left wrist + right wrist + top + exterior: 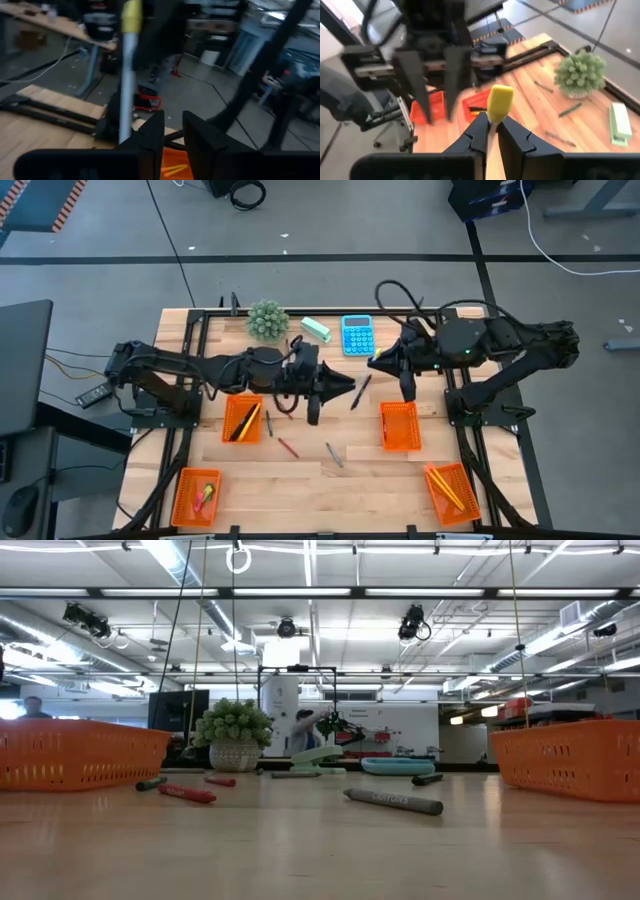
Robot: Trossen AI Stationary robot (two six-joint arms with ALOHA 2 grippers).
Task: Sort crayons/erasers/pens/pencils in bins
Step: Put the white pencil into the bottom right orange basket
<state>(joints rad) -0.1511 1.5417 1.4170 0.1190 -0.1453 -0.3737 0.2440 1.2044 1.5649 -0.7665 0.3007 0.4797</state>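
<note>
The right pincer [490, 125] is closed on a slim pale stick with a yellow cap [499, 101]. It holds the stick above the middle of the wooden desk [300, 480], and the capped end stands out past the fingertips. I cannot tell whether this stick is a pen or a pencil.

Just beyond it hangs the left pincer [438, 120]. Its two dark fingers are spread and nothing is between them, so the stick seems to be carried by the right pincer alone.

Below the pincers, some loose things lie on the desk: a short red crayon [288, 447], a short grey stick [334, 455] and a slim black pen [360, 392].

Around them stand the four shallow orange plastic bins [399, 425]. One is beside each arm, and two are at the desk edge nearest the low camera.

Farther away are a small green plant in a pot [267, 320], a blue calculator [357, 335] and a mint-green block [316, 329].

The risks, as I judge them:
- The grip takes only a short part of the stick, so a quick swing can turn it or let it slip out.
- The two pincers are very near each other, and they may collide if both move at once.
- If the kind of stick is judged wrongly, it will go in the wrong bin.
</note>
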